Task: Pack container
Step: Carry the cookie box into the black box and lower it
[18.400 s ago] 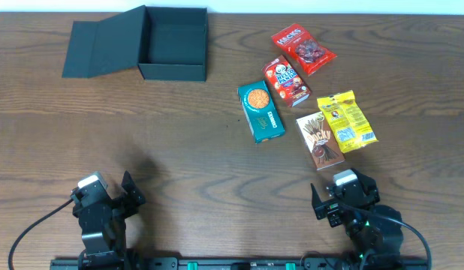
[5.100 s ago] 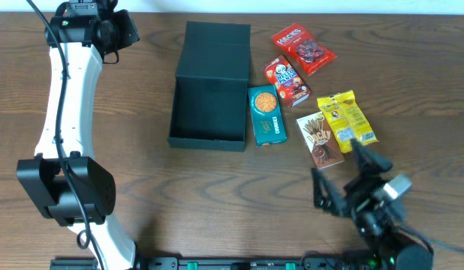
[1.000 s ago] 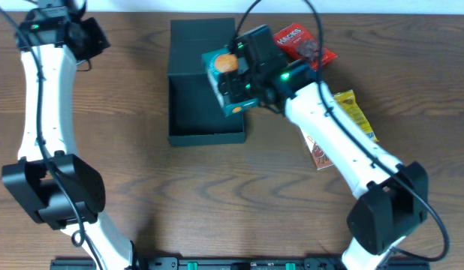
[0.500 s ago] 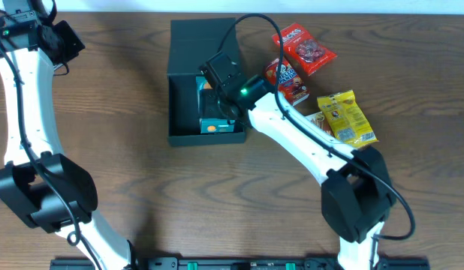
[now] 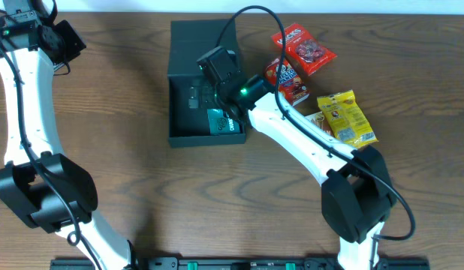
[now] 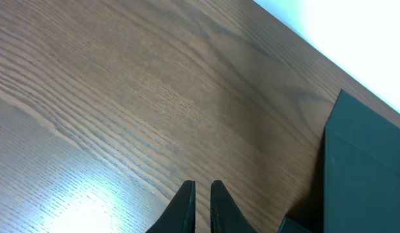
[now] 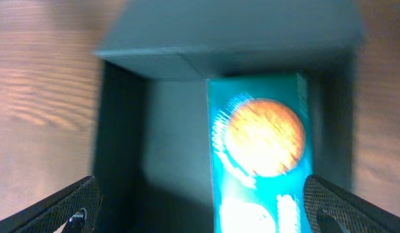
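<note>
The container [image 5: 188, 84], a dark shallow box with its flap lid laid back toward the far edge, sits on the wooden table [image 5: 142, 195] a little left of centre. A teal packet [image 5: 225, 124] lies flat inside it against the right wall, in the near right corner. The right gripper [image 7: 206, 210] hangs over the open box with its fingers spread wide and nothing between them. From above, its wrist hides part of the box floor. The right arm runs back across the table and covers most of a brown biscuit packet [image 5: 320, 120] and the near edge of a red snack box [image 5: 286, 81]. A red bag [image 5: 303, 49] and a yellow bag [image 5: 346, 118] lie uncovered to the right, well apart from the container. The left gripper [image 6: 201, 206] is off at the far left corner of the table, fingers pressed together and empty, with only the container's corner at the edge of its view.
</note>
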Motion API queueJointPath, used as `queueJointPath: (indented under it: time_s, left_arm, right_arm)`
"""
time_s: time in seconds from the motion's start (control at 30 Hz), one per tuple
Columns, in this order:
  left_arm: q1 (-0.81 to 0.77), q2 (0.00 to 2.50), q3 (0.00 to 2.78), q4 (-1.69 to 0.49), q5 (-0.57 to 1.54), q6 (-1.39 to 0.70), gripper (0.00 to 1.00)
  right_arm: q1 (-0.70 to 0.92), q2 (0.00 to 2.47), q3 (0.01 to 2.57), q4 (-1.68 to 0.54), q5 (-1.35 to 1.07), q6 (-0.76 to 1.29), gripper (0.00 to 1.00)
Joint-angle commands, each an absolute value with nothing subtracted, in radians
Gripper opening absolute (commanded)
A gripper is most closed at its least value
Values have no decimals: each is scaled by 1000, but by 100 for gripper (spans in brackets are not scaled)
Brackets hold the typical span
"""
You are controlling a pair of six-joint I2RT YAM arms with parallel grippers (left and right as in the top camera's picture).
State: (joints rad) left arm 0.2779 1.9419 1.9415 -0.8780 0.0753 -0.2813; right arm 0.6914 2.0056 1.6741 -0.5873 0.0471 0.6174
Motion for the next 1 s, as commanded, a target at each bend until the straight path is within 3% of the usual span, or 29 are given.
queueJointPath:
  time_s: [0.0,0.03,0.07,0.17,0.23,0.33,0.77,0.97]
  left_arm:
    - [281,1958,1939,-878,79,-285,11]
    - [281,1958,1939,-878,79,-285,10]
    - [281,1958,1939,-877,78,-285,11]
    - [282,1958,1939,-873,71,-284,11]
    - [283,1958,1939,-858,71,-270,11]
    - [294,1958,1939,-832,72,-257,12]
    - [340,1958,1939,-837,81,-258,13]
    - [340,1958,1939,-840,81,-258,13]
  right_arm:
    - [702,1988,1695,-538,-77,435,99]
    - [702,1988,1695,-530,-105,403,99]
    - [703,1990,1694,-526,-118,373,91]
    - [710,2012,1692,-523,-112,283,42]
    - [713,2038,1692,-523,-113,275,19]
    - [716,2086,1692,-513,-124,276,1]
    - [729,2220,1692,-486,-126,264,1]
    - [729,2232,1692,-490,51,305,1]
